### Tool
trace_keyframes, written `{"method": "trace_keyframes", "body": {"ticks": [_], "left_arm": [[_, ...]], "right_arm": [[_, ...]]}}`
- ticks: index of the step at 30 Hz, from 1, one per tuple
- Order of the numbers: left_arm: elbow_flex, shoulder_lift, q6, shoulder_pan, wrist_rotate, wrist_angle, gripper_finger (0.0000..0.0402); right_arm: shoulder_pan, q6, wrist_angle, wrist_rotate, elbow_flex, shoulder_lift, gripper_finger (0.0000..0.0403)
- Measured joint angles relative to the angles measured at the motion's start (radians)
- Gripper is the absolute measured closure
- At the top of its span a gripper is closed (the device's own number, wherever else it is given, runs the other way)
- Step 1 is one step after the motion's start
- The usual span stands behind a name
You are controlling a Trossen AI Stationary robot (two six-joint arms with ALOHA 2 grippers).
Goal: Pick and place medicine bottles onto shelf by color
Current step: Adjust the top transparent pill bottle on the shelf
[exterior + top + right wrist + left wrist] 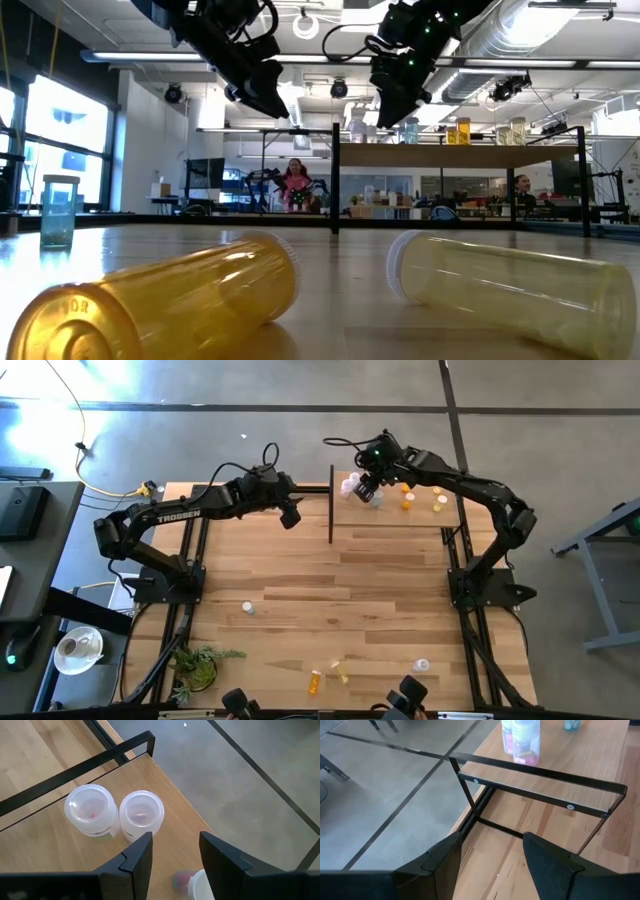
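Several bottles [408,500] stand on the shelf [400,520]; three wait near the worktop's [300,580] front edge, a fourth farther back. Right claw [172,855] hovers released above the shelf, left claw [492,865] released beside it.

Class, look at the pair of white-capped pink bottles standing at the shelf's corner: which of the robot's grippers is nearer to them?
The right. The right gripper hangs open directly over the pink bottles on the shelf. The left gripper is open too, off beyond the shelf's end rail.
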Motion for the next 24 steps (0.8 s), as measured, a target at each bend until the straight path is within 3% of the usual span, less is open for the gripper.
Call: {"method": "trace_keyframes", "body": {"ticks": [24], "left_arm": [[0.000,0.000,0.016,0.000,0.000,-0.006,0.0200]], "right_arm": [[0.007,0.005,0.100,0.005,0.000,0.065,0.0249]]}}
